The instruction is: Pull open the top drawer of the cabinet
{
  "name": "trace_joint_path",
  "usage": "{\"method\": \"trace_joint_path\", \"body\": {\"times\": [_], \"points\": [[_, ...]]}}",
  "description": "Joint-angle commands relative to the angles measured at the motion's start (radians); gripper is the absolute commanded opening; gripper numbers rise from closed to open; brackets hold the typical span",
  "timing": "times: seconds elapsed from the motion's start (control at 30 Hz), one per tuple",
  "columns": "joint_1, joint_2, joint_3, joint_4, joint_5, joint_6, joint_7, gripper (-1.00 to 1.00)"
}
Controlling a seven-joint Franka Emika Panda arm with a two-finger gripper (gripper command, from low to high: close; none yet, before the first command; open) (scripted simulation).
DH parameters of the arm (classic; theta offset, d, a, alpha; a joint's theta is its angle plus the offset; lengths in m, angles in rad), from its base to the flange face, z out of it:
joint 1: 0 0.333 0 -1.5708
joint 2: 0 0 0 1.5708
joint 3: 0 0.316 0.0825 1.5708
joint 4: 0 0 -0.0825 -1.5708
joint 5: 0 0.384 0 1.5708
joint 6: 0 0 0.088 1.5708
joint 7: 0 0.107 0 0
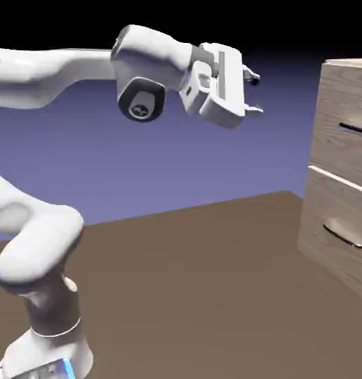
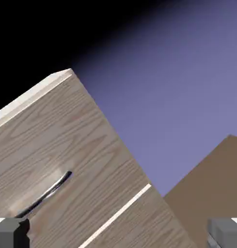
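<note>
The cabinet point(image 1: 345, 178) is a light wood-grain chest at the exterior view's right edge. Its top drawer point(image 1: 343, 141) carries a thin dark bar handle point(image 1: 354, 129). My gripper point(image 1: 254, 92) hangs open in the air to the left of the cabinet, level with its upper part and well apart from it, fingers pointing toward it. In the hand view the drawer point(image 2: 67, 155) fills the lower left, tilted, with its handle point(image 2: 45, 193) near the left fingertip point(image 2: 11, 232). Nothing sits between the fingers of the gripper point(image 2: 118, 235).
A lower drawer front point(image 1: 335, 233) with a silvery-lit handle point(image 1: 343, 237) sits under the top one. The brown table point(image 1: 191, 281) stretches from the robot's base point(image 1: 47, 348) to the cabinet. A pale seam point(image 2: 120, 213) separates the two fronts.
</note>
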Motion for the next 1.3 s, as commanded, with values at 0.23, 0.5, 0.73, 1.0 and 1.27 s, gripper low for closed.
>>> {"method": "trace_joint_path", "body": {"times": [0.23, 0.5, 0.73, 1.0, 1.27], "points": [[-0.269, -0.137, 0.154, 0.143, 0.348, -0.076, 0.074, 0.00], [-0.539, -0.274, 0.309, 0.287, 0.696, -0.152, 0.148, 0.00], [-0.774, -0.395, 0.444, 0.413, 1.000, -0.218, 0.213, 0.00], [-1.043, -0.532, 0.599, 0.556, 1.348, -0.294, 0.287, 0.00], [-1.313, -0.669, 0.753, 0.699, 1.696, -0.370, 0.361, 0.00]]}}
